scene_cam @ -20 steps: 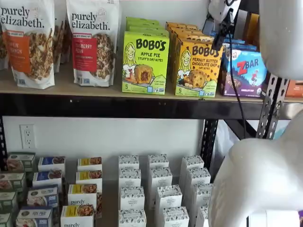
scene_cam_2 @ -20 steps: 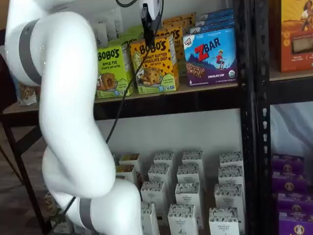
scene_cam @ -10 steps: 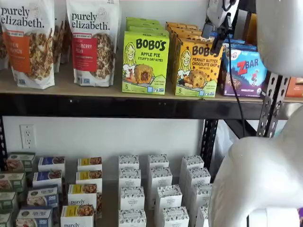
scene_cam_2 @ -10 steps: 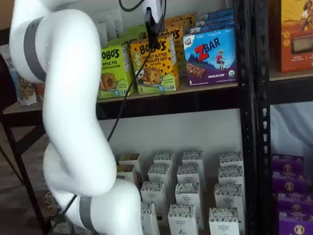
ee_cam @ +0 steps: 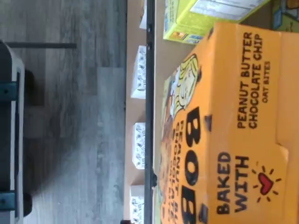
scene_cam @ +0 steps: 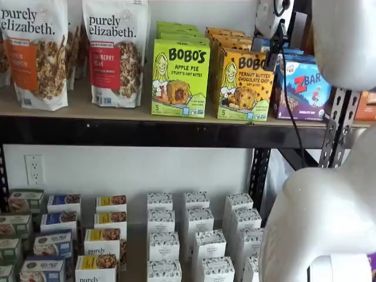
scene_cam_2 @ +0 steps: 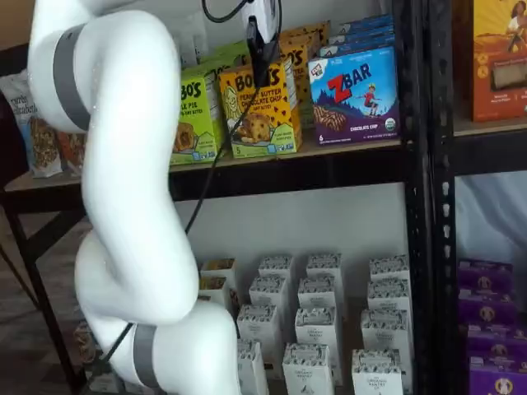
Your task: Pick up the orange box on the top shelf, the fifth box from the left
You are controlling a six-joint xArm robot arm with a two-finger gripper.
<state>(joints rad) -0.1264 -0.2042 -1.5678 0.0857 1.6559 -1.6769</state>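
The orange box stands upright at the front of its row on the top shelf, between the lime-green Bobo's box and the ZBar box. It also shows in a shelf view. In the wrist view the orange box fills much of the picture, seen from above and close. My gripper hangs just in front of the box's upper right corner. In a shelf view the gripper overlaps the box's top edge. Its black fingers show no plain gap, and no box is between them.
A lime-green Bobo's Apple Pie box stands left of the orange box and a ZBar box right of it. Granola bags stand further left. Black uprights frame the bay. Small white boxes fill the lower shelf. My white arm stands in front.
The gripper has shifted a little toward the orange box's top edge and slightly lower. The arm has swung along with it. The boxes have not moved.
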